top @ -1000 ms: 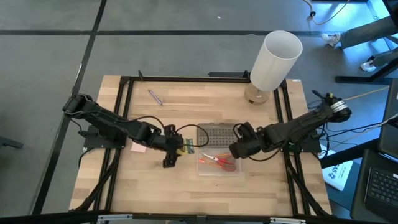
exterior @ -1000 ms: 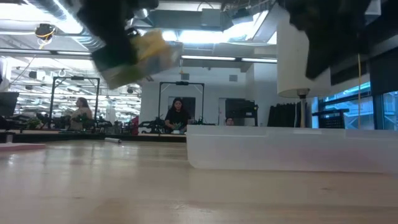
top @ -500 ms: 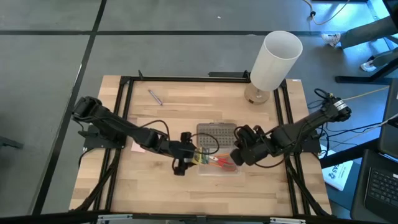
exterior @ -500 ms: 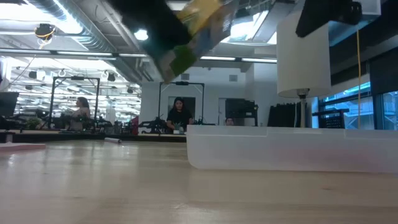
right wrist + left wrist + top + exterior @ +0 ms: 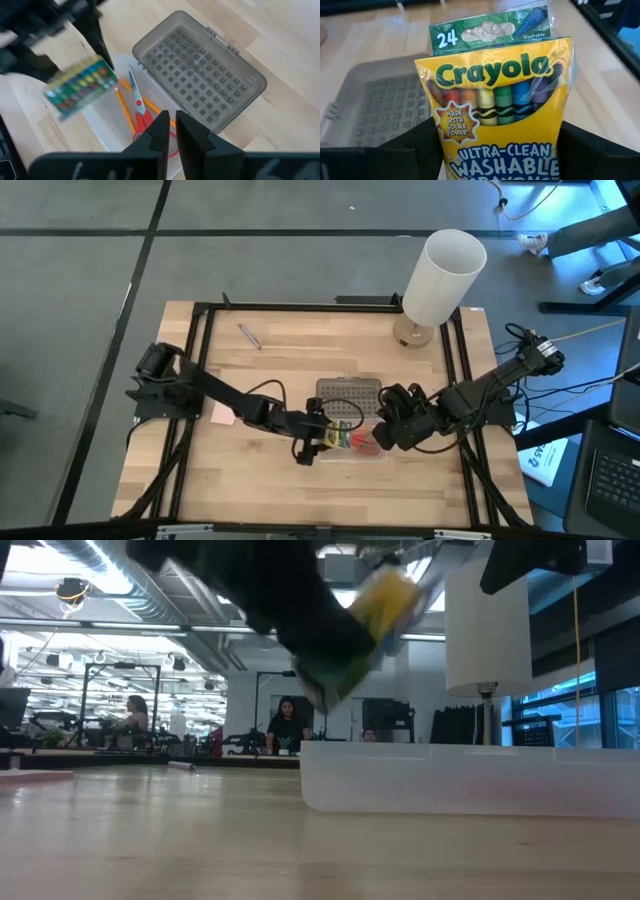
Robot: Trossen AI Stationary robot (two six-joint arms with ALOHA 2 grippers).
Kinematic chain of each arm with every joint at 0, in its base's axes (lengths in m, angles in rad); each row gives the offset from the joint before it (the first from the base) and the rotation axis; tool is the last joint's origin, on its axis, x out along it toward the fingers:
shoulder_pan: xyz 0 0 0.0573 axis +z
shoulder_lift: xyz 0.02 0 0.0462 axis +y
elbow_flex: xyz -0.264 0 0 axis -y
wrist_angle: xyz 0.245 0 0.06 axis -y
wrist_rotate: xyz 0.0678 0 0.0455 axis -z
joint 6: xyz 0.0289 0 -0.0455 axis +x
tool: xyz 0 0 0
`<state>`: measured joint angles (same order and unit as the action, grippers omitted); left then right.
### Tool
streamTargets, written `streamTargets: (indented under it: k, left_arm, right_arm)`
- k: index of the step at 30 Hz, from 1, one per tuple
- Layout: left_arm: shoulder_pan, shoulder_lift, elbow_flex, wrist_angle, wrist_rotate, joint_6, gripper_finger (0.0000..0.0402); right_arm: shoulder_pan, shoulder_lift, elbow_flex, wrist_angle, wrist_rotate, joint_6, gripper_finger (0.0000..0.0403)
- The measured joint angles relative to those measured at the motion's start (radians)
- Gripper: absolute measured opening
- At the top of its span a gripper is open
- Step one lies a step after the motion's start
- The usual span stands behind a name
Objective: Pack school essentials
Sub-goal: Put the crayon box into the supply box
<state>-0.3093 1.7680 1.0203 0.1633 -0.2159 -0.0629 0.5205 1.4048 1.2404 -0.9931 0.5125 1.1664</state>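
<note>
My left gripper [image 5: 318,444] holds the green-yellow crayon box [image 5: 500,100], over the left end of the open clear box [image 5: 358,446]. In the low view the crayon box [image 5: 372,628] hangs tilted above the clear box [image 5: 470,780]. Red-handled scissors [image 5: 140,112] and two orange pencils [image 5: 124,106] lie on the clear box's floor. My right gripper [image 5: 172,132] is shut and empty, above the scissors' handles. The purple pen [image 5: 250,335] lies at the far left. The pink pad [image 5: 222,416] lies flat under my left arm. My left gripper pinches the crayon box between its two fingers [image 5: 417,147], one on each narrow side, at the box's lower half [image 5: 451,155]. The fingers come slanting from the table's left. The box's green flap end [image 5: 485,32] points away from the gripper. The box is lifted clear and tilted.
The clear box's grey dotted lid [image 5: 349,394] lies open behind it. A tall white cylinder lamp [image 5: 440,278] stands at the far right. Dark frame rails [image 5: 200,340] run along the table's sides. People sit in the room beyond [image 5: 287,725].
My left gripper has carried the crayon box toward the table's right edge, from beside the pink pad to over the clear box's left end. The box stays clear of the table and has tipped. My right gripper has shifted a little toward the near edge.
</note>
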Motion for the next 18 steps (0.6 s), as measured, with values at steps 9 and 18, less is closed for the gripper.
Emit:
streamTargets:
  k: [9, 18]
  left_arm:
    - [0.018, 0.061, 0.000, 0.028, 0.000, 0.014, 0.0279]
    - [0.015, 0.060, 0.000, 0.012, 0.001, 0.006, 0.0279]
  right_arm:
    - [0.000, 0.000, 0.000, -0.002, -0.006, 0.000, 0.0035]
    - [0.000, 0.000, 0.000, 0.009, -0.009, 0.003, 0.0035]
